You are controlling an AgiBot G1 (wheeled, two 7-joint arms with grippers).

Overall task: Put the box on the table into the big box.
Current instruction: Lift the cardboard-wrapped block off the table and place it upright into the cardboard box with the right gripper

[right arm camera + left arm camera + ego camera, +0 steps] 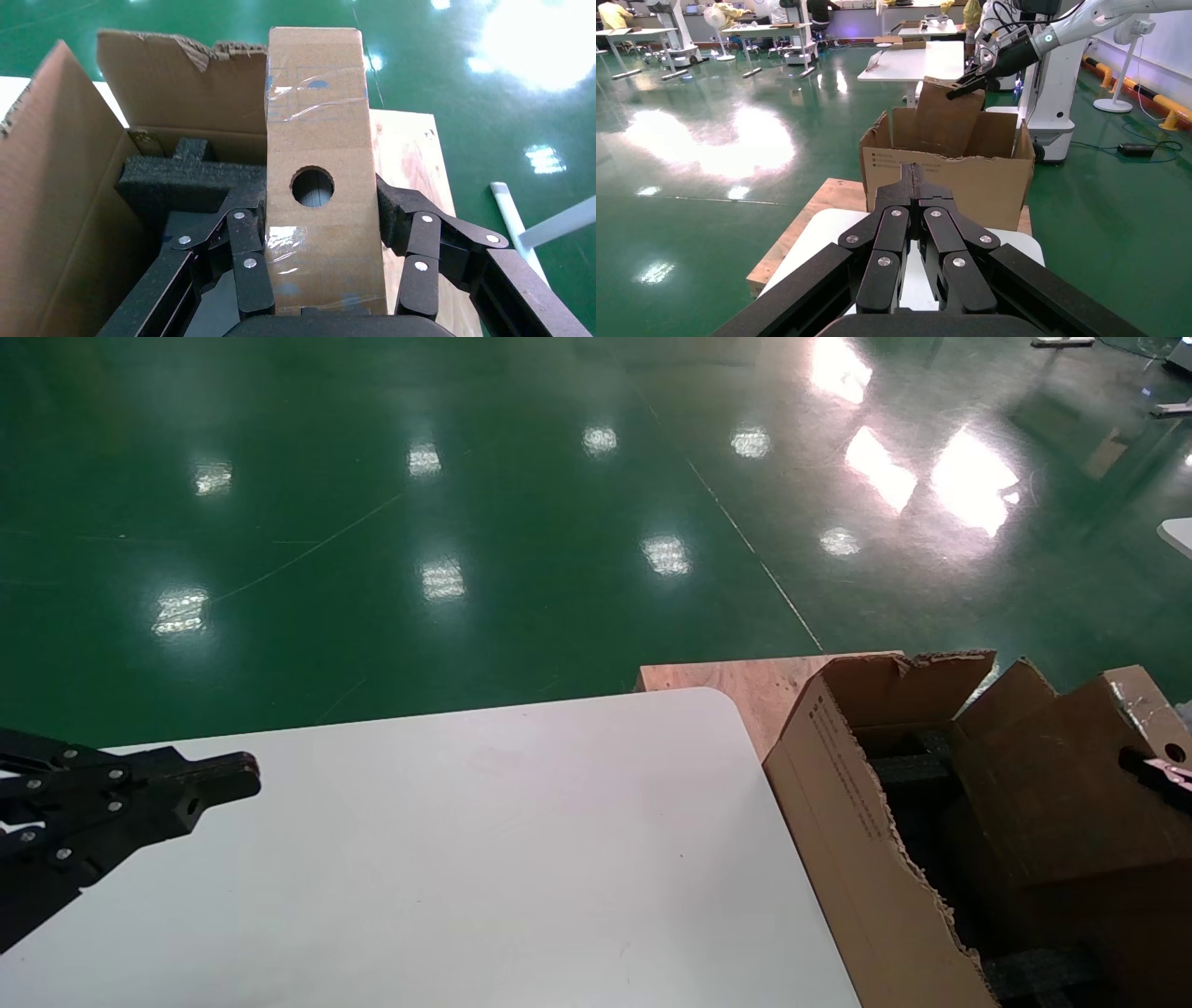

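Right end effector clamps the box across its broad sides, long axis running away from the wrist, hole face toward the camera. Box hangs over the big box, black foam directly beyond and below. Left end effector, jaws closed and empty, parked over the worktop at left.

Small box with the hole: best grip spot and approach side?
As the right gripper holds the box now: across its two broad sides, near one end, coming at the holed face. Those sides are flat and parallel; the width fits the jaws. Left gripper sits parked over the table.
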